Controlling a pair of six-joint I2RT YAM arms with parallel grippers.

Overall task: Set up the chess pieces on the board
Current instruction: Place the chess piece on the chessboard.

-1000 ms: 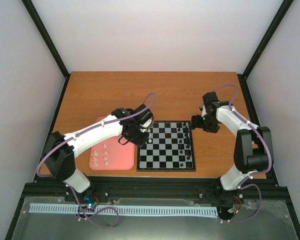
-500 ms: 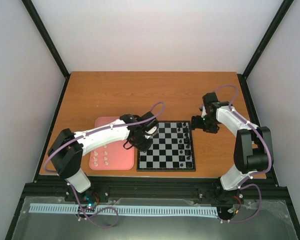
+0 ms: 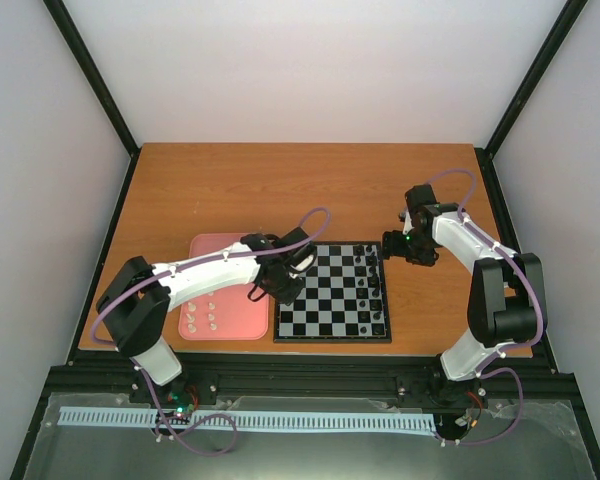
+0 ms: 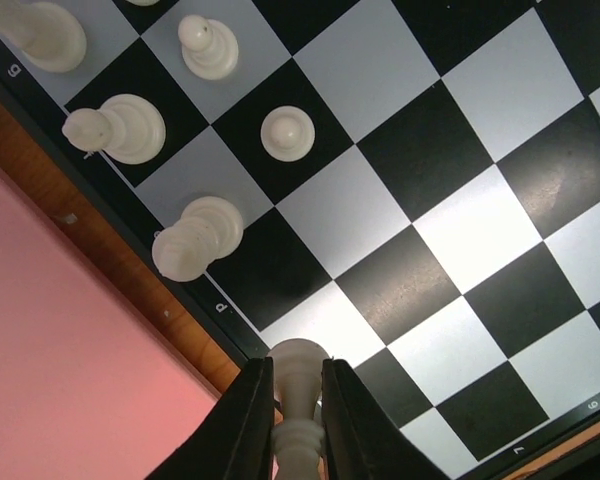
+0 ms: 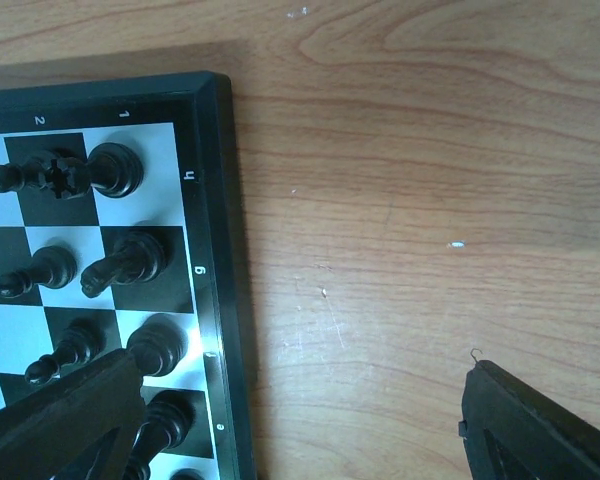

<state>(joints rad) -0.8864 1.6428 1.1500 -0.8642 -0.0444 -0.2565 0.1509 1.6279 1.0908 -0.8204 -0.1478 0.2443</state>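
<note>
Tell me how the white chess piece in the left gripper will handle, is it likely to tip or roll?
Probably light and stiff: the white piece sits pinched in the left gripper without bending. It is tall and slim, so a nudge may tip it, and its round body would likely roll. The shiny board might let it slide.

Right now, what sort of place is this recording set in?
Probably a lab robot cell: blank pale walls framed by black metal struts, enclosing a brown wooden tabletop carrying a small black-and-white chessboard and a pink rounded tray.
</note>
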